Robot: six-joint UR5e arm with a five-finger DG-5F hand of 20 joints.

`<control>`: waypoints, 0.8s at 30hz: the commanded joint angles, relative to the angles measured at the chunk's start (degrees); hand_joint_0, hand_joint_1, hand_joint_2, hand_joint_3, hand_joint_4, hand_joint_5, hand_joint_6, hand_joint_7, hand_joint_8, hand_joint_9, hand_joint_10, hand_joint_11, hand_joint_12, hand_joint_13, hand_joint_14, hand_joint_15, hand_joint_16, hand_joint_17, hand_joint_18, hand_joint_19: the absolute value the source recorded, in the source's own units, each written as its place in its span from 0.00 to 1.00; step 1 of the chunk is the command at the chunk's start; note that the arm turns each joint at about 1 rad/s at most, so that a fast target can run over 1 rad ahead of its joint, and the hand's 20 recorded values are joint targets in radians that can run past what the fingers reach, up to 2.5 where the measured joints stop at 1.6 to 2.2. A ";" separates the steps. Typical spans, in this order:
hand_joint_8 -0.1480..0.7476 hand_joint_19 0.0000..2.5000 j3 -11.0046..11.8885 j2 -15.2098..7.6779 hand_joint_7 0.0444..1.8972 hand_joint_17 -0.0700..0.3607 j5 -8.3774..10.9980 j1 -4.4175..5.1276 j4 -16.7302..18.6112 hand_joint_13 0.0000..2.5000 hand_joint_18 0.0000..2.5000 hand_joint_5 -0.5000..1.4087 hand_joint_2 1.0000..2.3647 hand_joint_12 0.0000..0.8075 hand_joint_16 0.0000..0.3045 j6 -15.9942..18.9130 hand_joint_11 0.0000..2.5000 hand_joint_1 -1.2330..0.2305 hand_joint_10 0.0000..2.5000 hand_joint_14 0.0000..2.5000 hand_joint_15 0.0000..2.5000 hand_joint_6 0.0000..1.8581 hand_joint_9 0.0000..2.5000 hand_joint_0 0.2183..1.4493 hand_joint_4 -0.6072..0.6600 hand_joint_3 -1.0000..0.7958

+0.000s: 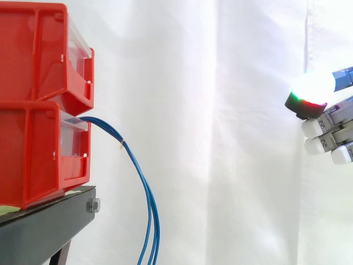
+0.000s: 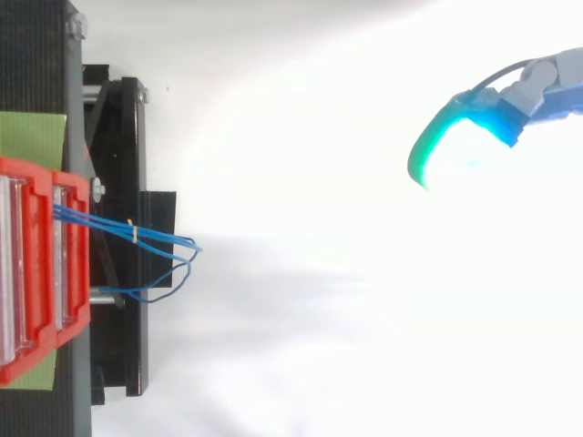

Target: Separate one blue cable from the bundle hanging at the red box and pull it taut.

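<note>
We see the robot's hand point(image 1: 321, 127) at the right edge of the side view, well apart from everything else, with nothing in it. Its fingers reach out loosely towards the bins, and one thick pad point(image 1: 310, 93) above the others glows white with green and red at its rim. In the top view the glowing fingertip point(image 2: 466, 137) shows cyan and green, high on the right.

The bundle of thin blue cables point(image 1: 144, 187) comes out of the front of the lower red plastic bin point(image 1: 33, 154). It bends downwards and hangs slack past the lower edge of the side view. A small yellow tie point(image 1: 122, 144) binds the strands just beyond the bin's front; below it they spread slightly. From above, the cables point(image 2: 109, 228) run right from the bin, over the stand, and curl back in loose loops.

A second red plastic bin point(image 1: 33, 49) sits on the lower one, and both rest on a black metal stand point(image 1: 44, 226) with a green sheet point(image 2: 32, 137) beneath them, before a white curtain point(image 1: 220, 110)
</note>
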 commanded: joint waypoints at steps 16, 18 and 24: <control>0.47 0.05 -0.04 0.00 0.37 0.36 0.00 -0.09 -0.26 0.14 0.11 0.14 0.00 0.36 0.12 0.03 0.04 0.51 0.00 0.00 0.01 0.27 0.19 0.26 0.66 0.28; 0.47 0.05 -0.04 0.00 0.37 0.36 -0.09 -0.09 -0.79 0.14 0.11 0.14 0.00 0.36 0.12 0.12 0.04 0.51 0.00 0.00 0.01 0.27 0.19 0.26 0.66 0.28; 0.47 0.05 -0.04 -0.09 0.37 0.35 0.70 0.26 -1.14 0.14 0.12 0.14 0.00 0.35 0.12 -0.76 0.04 0.48 0.00 0.00 0.01 0.27 0.19 0.26 0.66 0.28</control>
